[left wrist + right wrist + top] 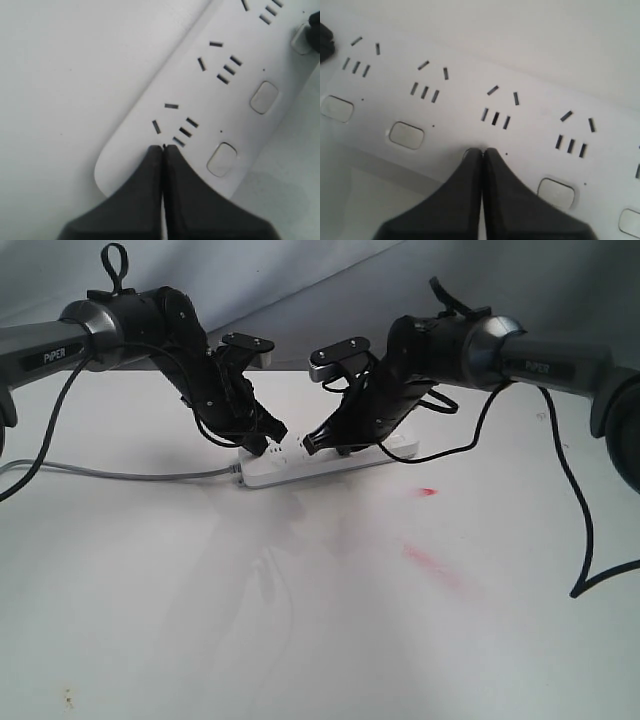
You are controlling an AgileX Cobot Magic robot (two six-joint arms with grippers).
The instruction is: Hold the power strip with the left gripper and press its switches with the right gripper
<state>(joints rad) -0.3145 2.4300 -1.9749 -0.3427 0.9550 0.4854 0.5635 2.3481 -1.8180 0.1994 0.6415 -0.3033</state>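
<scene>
1. Bar of slim white plastic, the power strip (300,466), lies flat on white table (200,620), upper centre of exterior frame.
2. Black two-fingered left gripper (163,148): clenched, tip on strip's left end.
3. Black right gripper (482,150): clenched, tip on the middle of the small white switches (406,135).

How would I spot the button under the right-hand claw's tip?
Find the long white power strip on the white table. A row of small switches runs along one edge. The right gripper, jaws shut, sits on the middle one, with two uncovered switches either side.

One power strip (300,472), two hands (272,445) (313,443), four uncovered switches (406,135), two red smears (425,492).
</scene>
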